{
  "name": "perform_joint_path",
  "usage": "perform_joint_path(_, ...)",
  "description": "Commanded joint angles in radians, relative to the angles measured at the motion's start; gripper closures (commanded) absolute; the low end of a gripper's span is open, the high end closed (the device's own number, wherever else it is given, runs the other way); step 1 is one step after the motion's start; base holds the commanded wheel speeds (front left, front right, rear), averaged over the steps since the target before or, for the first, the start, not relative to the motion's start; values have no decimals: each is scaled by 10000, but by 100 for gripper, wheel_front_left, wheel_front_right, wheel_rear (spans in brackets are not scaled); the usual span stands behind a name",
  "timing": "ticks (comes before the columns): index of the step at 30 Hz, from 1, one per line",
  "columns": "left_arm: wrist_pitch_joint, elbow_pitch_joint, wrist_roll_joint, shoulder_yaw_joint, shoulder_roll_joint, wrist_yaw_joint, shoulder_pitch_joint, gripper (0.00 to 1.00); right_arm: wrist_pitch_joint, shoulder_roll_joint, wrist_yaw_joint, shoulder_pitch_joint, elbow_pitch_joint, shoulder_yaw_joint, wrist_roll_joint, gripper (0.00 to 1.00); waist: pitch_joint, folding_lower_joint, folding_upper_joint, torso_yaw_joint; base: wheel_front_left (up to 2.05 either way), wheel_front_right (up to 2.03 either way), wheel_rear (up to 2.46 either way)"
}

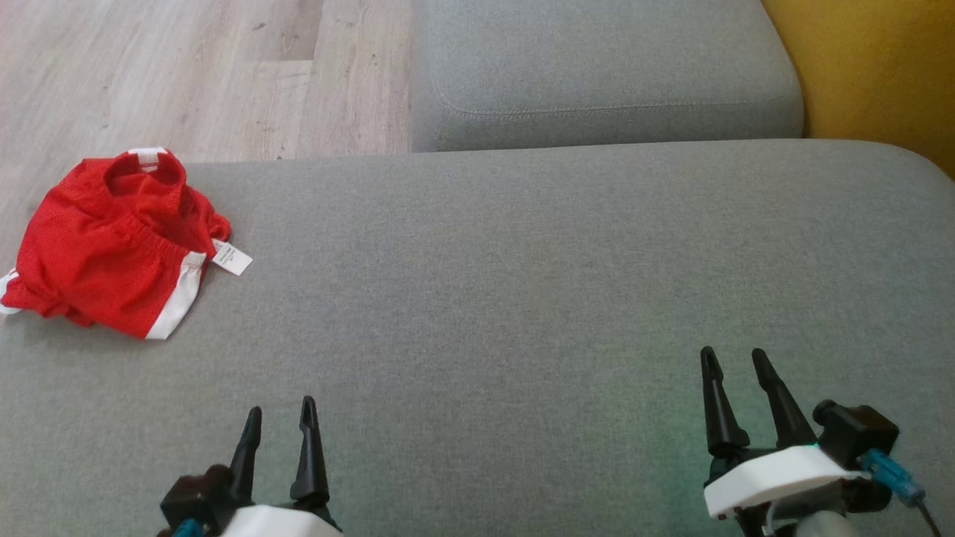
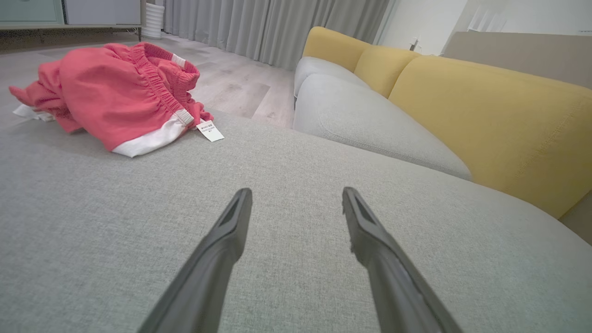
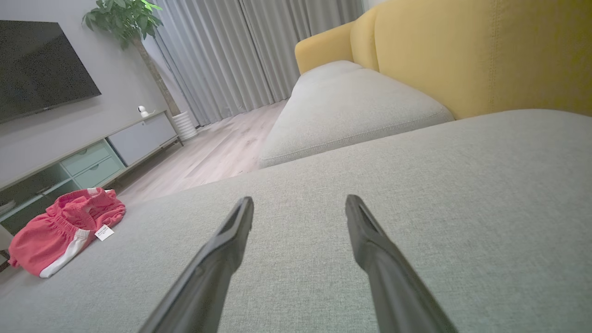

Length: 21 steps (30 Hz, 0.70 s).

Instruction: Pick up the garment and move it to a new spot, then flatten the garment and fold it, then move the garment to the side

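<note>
The garment (image 1: 112,246) is a pair of red shorts with white trim and a white tag, bunched in a heap at the far left corner of the grey sofa cushion (image 1: 522,298). It also lies at the upper left in the left wrist view (image 2: 111,92) and at the lower left in the right wrist view (image 3: 60,231). My left gripper (image 1: 282,418) hovers open at the near edge, to the right of and nearer than the garment, with nothing between its fingers (image 2: 231,231). My right gripper (image 1: 735,358) stands open and empty far to the right, fingers (image 3: 231,236) over bare cushion.
A second grey seat cushion (image 1: 597,67) lies beyond, with a yellow backrest (image 1: 873,67) at the right. Wooden floor (image 1: 186,74) drops away beyond the cushion's left edge. A TV stand (image 3: 92,157), a plant and curtains stand across the room.
</note>
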Motion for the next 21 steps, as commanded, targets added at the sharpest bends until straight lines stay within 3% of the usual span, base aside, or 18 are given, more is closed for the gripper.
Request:
perform_joint_path(1, -216, -284, 348, 164, 153, 91, -254, 0, -213, -97, 104, -175, -368, 262, -392, 0, -18, 0, 0, 7, 0, 0, 0)
perform_joint_path(21, -554, -244, 2083, 21, 367, 539, -14, 0, -803, -129, 131, -78, -336, 484, -2717, 0, -227, 0, 0, 150, 0, 0, 0)
